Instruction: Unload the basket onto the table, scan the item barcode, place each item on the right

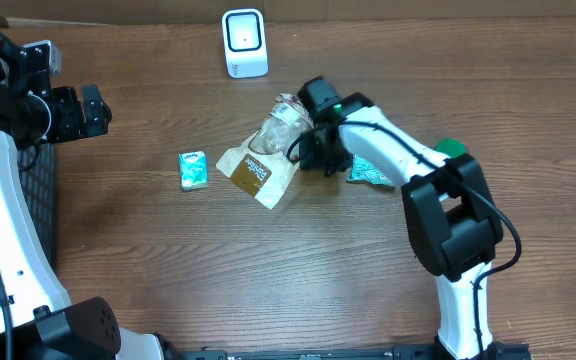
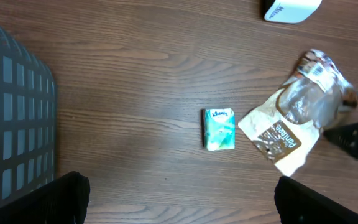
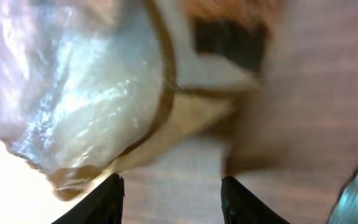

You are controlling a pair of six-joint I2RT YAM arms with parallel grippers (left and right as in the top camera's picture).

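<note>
Lying crumpled: glossy kraft-and-clear pouch [image 1: 258, 165] (perhaps cellophane)

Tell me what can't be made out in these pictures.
Snack bag: any barcode print too small overhead, blurred in the right wrist view.
Scanner: cut off by the top edge, left wrist view.
Teal packet: partly under the right arm, overhead.
Right end effector: fingertips hidden overhead by its own body.

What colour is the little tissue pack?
The tissue pack is light green and white, clearest in the left wrist view.
</note>
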